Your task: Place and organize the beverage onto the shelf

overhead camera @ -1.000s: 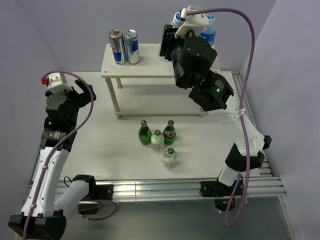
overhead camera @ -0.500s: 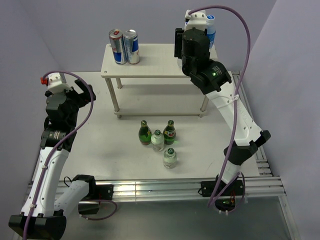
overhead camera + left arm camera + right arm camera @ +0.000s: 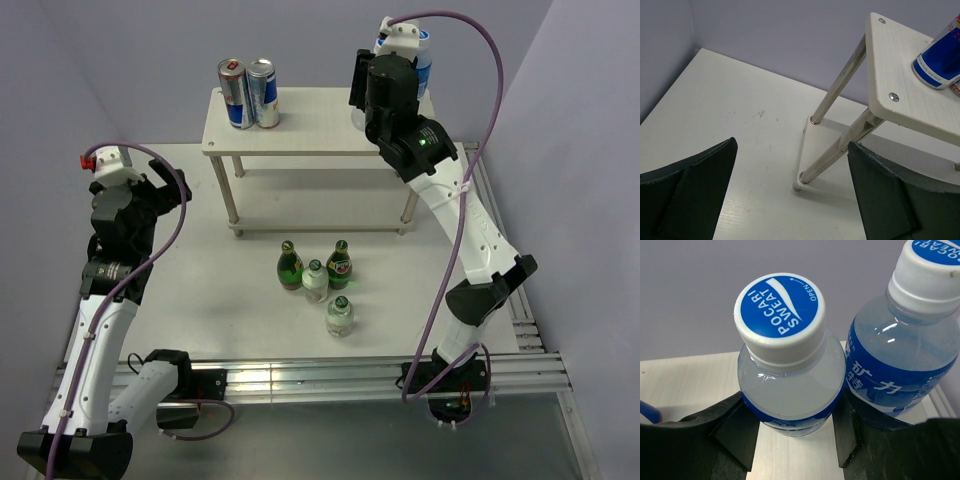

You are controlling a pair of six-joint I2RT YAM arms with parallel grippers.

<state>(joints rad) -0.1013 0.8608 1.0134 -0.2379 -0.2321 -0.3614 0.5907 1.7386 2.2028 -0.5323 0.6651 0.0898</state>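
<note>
The cream-white shelf [image 3: 310, 125] stands at the back of the table. My right gripper [image 3: 795, 440] is shut on a clear Pocari Sweat bottle [image 3: 785, 370] with a blue label and a blue-and-white cap. The bottle is upright over the top board [image 3: 690, 385], close beside a second identical bottle [image 3: 895, 355] at the shelf's back right corner. In the top view my right wrist [image 3: 388, 85] hides the held bottle. My left gripper [image 3: 790, 190] is open and holds nothing, high over the table left of the shelf's front left leg [image 3: 840, 145].
Two tall cans [image 3: 248, 92] stand on the top board's left end. Two green bottles [image 3: 290, 266] [image 3: 340, 264] and two small clear ones [image 3: 315, 281] [image 3: 340, 316] stand on the table in front of the shelf. A purple wall backs the shelf.
My right arm has stretched out and carried the held bottle back and to the right, down beside the other bottle. The left arm has not moved.
</note>
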